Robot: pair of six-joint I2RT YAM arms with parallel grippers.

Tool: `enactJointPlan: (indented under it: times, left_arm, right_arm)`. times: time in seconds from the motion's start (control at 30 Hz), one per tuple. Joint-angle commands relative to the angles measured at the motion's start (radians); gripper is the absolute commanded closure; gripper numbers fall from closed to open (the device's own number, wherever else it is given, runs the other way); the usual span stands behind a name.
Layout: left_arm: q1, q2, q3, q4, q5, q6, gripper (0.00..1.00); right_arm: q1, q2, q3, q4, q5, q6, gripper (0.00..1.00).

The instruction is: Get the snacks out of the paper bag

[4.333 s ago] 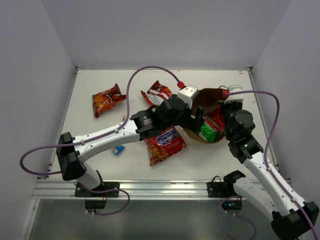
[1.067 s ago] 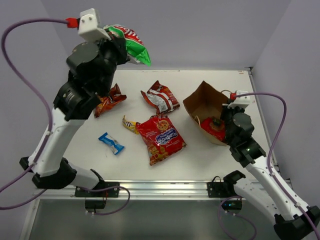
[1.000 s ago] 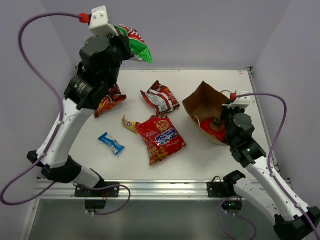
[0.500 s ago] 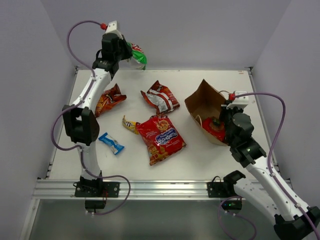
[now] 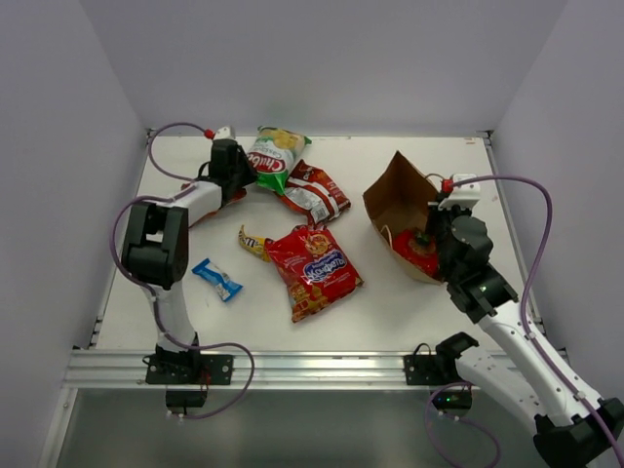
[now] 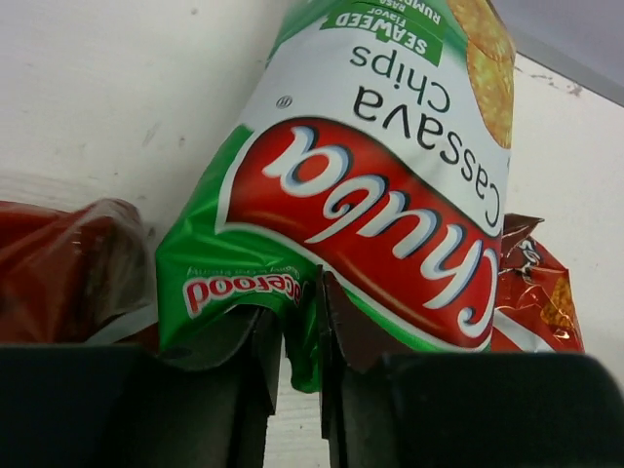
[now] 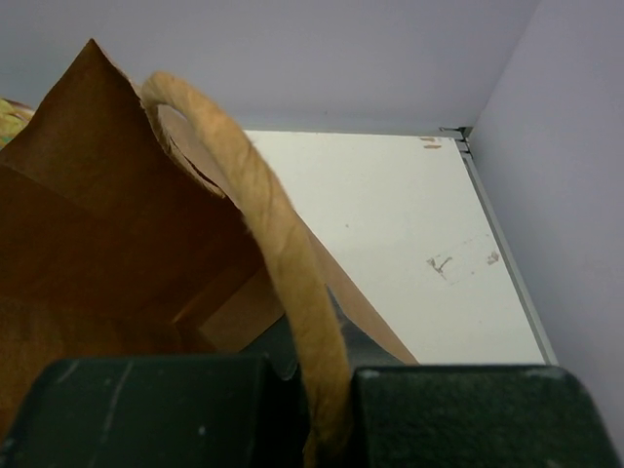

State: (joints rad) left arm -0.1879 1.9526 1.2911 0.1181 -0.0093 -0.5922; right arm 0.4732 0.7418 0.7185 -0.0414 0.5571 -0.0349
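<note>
The green-white chip bag (image 5: 273, 154) (image 6: 370, 195) lies on the table at the back left. My left gripper (image 5: 242, 168) (image 6: 300, 312) sits low at its near edge. Its jaws are narrowly parted, open, with the bag's corner hanging loose between them. The paper bag (image 5: 395, 200) (image 7: 97, 224) lies tilted at the right, mouth up-left, with a red packet (image 5: 419, 252) inside. My right gripper (image 5: 426, 232) (image 7: 322, 375) is shut on its twisted handle (image 7: 263, 205). Out on the table lie other snacks: a big red bag (image 5: 314, 268), a red packet (image 5: 312, 190) and an orange-red bag (image 5: 200, 203).
A yellow candy pack (image 5: 252, 241) and a blue bar (image 5: 216, 280) lie left of the big red bag. The left arm stretches along the table's left side. Walls close the back and both sides (image 5: 507, 146).
The left arm came down from high in the air to the back left of the table, laid the green-white chip bag there, and its jaws parted slightly. The right arm stayed put.
</note>
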Motion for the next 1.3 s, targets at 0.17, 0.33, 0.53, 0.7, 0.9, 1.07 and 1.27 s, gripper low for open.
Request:
enactJointPlan:
  times: [0.17, 0.33, 0.53, 0.7, 0.9, 1.07, 1.27]
  left_arm:
    - [0.013, -0.259, 0.048, -0.113, -0.091, 0.065, 0.15]
    - [-0.028, -0.406, 0.076, -0.215, 0.005, 0.104, 0.0]
    - [-0.263, -0.59, 0.039, -0.271, 0.034, 0.198, 0.0]
    - [-0.474, -0.681, -0.007, -0.29, 0.043, 0.219, 0.03]
    - [-0.735, -0.715, -0.027, -0.285, -0.053, 0.187, 0.07]
    - [-0.916, -0.661, -0.062, -0.19, -0.19, 0.228, 0.08]
    - [-1.004, -0.519, -0.004, -0.133, -0.279, 0.218, 0.08]
  right_arm:
    - [0.001, 0.044, 0.107, 0.03, 0.027, -0.132, 1.0]
    - [0.002, 0.074, 0.111, 0.13, 0.009, -0.247, 1.0]
    - [0.007, 0.08, 0.116, 0.219, -0.037, -0.358, 1.0]
    - [0.012, 0.053, 0.096, 0.32, -0.03, -0.407, 1.0]
    - [0.022, 0.018, 0.047, 0.38, -0.043, -0.441, 1.0]
    - [0.028, -0.002, 0.004, 0.362, -0.088, -0.43, 1.0]
    - [0.033, -0.021, -0.02, 0.328, -0.103, -0.407, 1.0]
